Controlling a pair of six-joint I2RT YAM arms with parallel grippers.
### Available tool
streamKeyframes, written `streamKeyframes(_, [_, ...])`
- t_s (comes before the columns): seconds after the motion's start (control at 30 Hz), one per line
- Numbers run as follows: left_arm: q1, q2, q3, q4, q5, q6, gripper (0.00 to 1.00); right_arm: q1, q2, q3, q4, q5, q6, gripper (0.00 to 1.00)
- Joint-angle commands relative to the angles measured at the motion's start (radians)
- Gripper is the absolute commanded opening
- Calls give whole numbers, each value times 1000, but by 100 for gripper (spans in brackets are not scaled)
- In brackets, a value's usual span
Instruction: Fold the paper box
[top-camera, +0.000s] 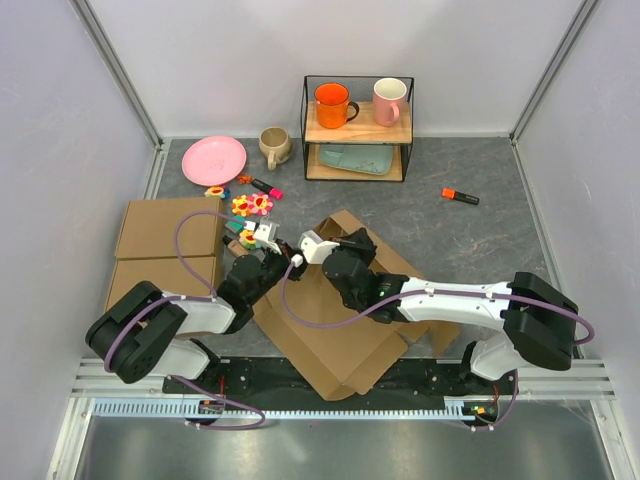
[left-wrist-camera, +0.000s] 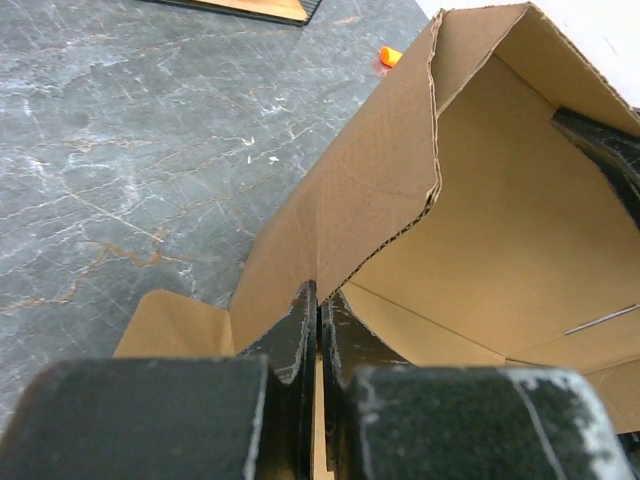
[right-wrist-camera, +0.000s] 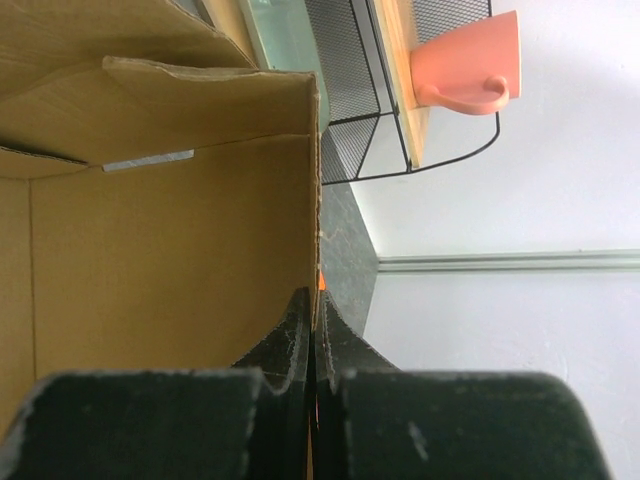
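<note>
The paper box (top-camera: 335, 335) is a brown cardboard sheet lying between the two arms, with its far flaps raised. My left gripper (top-camera: 286, 252) is at its far left corner. In the left wrist view that gripper (left-wrist-camera: 320, 300) is shut on the lower edge of a standing cardboard wall (left-wrist-camera: 360, 190). My right gripper (top-camera: 352, 242) is at the far edge of the box. Seen from the right wrist, this gripper (right-wrist-camera: 315, 305) is shut on the end of an upright flap (right-wrist-camera: 170, 250). The box's floor under the arms is partly hidden.
Two ready-made flat brown boxes (top-camera: 165, 255) lie at the left. Behind them are a pink plate (top-camera: 213, 158), a beige mug (top-camera: 273, 145) and small colourful toys (top-camera: 250, 205). A wire shelf (top-camera: 357, 135) holds an orange mug (top-camera: 332, 103) and a pink mug (top-camera: 388, 100). An orange marker (top-camera: 460, 196) lies to the right.
</note>
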Motion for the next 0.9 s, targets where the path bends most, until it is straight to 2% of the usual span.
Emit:
streamKeyframes(0.0, [-24, -36, 54, 102, 65, -82, 5, 17, 17, -45, -7, 17, 5, 0])
streamKeyframes(0.1, [-30, -41, 69, 20, 114, -75, 9, 25, 18, -55, -8, 14, 4, 0])
streamKeyframes(0.3, [-33, -38, 26, -3, 113, -102, 11, 27, 20, -67, -7, 13, 7, 0])
streamKeyframes(0.4, [-33, -96, 46, -176, 93, -81, 14, 27, 12, -72, -4, 10, 7, 0])
streamKeyframes(0.5, [-33, -154, 49, -266, 64, -66, 19, 25, 8, -75, -4, 11, 8, 0])
streamKeyframes(0.7, [-33, -268, 109, -501, 7, -44, 39, 27, 3, -72, -8, 11, 11, 0])
streamKeyframes(0.73, [-31, -289, 121, -605, -4, -23, 41, 25, 3, -72, -10, 13, 11, 0])
streamKeyframes(0.8, [-31, -349, 163, -708, -25, 0, 46, 27, 2, -67, -11, 14, 11, 0])
streamKeyframes(0.87, [-31, -415, 192, -843, -34, 25, 47, 25, 0, -64, -14, 13, 13, 0])
